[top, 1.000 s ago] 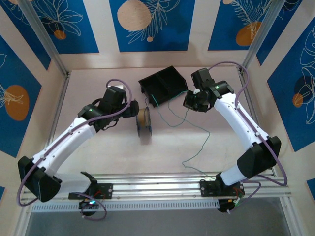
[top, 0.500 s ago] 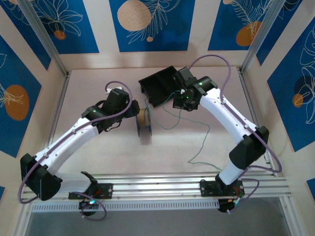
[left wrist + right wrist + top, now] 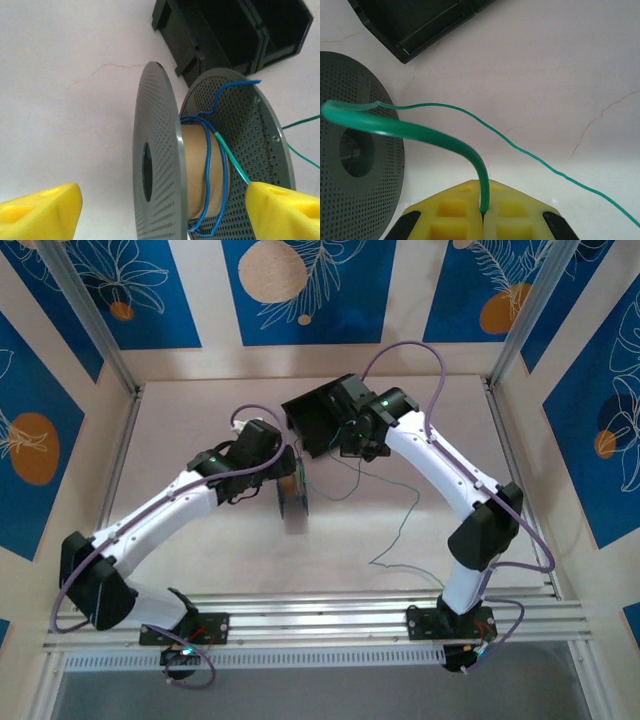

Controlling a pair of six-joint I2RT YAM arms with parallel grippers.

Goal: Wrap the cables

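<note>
Spool (image 3: pixel 160 125), one, between wide left claw (image 3: pixel 162 210); right claw (image 3: pixel 484 210) pinches one green cable (image 3: pixel 420 131).

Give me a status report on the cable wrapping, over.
Right gripper shut on green cable. Left gripper open, straddling the spool. Blue cable looped on the spool core, green leading onto it. Black bin beyond spool.

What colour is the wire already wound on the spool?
The wound wire is blue, clearest in the left wrist view.
</note>
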